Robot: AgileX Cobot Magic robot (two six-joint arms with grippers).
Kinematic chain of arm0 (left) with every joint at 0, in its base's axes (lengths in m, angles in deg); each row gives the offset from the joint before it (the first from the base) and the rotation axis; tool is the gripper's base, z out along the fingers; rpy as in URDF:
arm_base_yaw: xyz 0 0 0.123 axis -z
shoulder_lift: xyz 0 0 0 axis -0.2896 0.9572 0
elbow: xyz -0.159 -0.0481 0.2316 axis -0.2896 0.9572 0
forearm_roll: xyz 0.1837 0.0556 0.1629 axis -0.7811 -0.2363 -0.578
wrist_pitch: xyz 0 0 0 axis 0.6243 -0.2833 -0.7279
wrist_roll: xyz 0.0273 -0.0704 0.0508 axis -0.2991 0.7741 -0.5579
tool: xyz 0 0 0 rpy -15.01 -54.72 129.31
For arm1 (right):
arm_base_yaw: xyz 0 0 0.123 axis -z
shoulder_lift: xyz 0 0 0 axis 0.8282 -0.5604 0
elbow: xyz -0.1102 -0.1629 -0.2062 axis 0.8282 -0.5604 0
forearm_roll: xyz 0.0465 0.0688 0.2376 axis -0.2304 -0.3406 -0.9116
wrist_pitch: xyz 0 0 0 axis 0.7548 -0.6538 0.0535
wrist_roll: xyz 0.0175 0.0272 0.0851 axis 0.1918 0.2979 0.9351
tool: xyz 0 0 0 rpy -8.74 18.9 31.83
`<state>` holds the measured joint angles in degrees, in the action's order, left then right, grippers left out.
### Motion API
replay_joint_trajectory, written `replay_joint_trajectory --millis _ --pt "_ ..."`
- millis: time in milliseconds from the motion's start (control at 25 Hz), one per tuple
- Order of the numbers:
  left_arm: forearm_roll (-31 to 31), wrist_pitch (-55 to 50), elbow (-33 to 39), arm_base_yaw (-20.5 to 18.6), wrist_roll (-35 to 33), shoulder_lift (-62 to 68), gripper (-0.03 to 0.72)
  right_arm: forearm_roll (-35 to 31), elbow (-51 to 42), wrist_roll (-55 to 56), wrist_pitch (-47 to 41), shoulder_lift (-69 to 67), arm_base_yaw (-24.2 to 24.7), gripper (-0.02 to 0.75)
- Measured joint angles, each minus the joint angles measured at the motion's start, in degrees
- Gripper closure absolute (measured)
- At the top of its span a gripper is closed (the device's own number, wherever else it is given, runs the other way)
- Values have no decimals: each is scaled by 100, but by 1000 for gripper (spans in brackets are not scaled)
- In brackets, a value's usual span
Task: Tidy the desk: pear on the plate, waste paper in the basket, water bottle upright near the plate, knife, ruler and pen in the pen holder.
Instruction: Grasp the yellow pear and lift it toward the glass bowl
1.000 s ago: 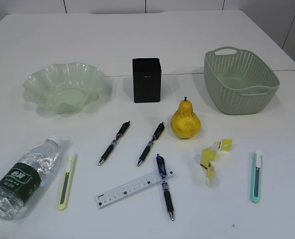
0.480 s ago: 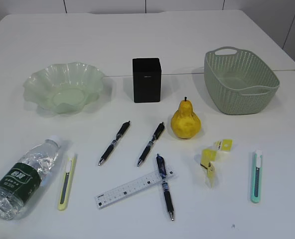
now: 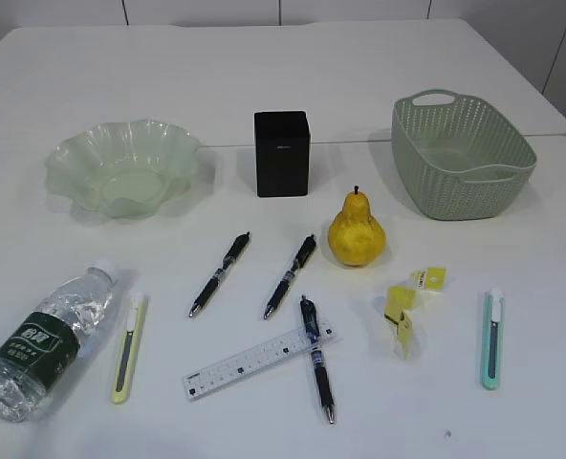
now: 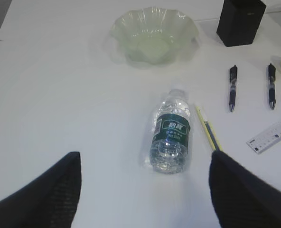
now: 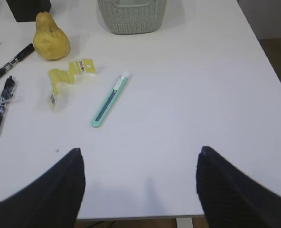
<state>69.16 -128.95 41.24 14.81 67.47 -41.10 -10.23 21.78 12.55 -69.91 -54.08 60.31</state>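
Observation:
The water bottle (image 3: 44,339) lies on its side at the desk's front left, just ahead of my open, empty left gripper (image 4: 144,161). The pear (image 3: 356,231) stands mid-desk, with yellow waste paper (image 3: 402,304) in front of it. A ruler (image 3: 254,361) lies under one of three pens (image 3: 315,356). A yellow knife (image 3: 128,349) rests beside the bottle and a teal knife (image 3: 492,337) lies front right. At the back stand the plate (image 3: 73,153), the pen holder (image 3: 282,153) and the basket (image 3: 455,196). My right gripper (image 5: 139,151) hangs open over the front edge.
Two more pens (image 3: 219,274) (image 3: 290,276) lie side by side between the pen holder and the ruler. The desk's right edge (image 5: 268,61) and the floor beyond it show in the right wrist view. Neither arm appears in the exterior view.

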Motion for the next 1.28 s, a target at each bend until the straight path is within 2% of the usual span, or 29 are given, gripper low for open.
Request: replay_joint_trajectory --millis 320,640,1040,1280 --pt "0 416 -290 0 0 1015 97 -34 392 216 95 -1014 0 169" --pt "0 1317 -290 0 0 1861 150 -23 925 536 407 -2363 -102 169" --pt "0 1406 -358 0 0 2635 160 -23 1808 669 361 -4442 -126 169" --pt "0 1031 -1237 0 0 3385 161 74 2237 515 516 -5572 -126 169"
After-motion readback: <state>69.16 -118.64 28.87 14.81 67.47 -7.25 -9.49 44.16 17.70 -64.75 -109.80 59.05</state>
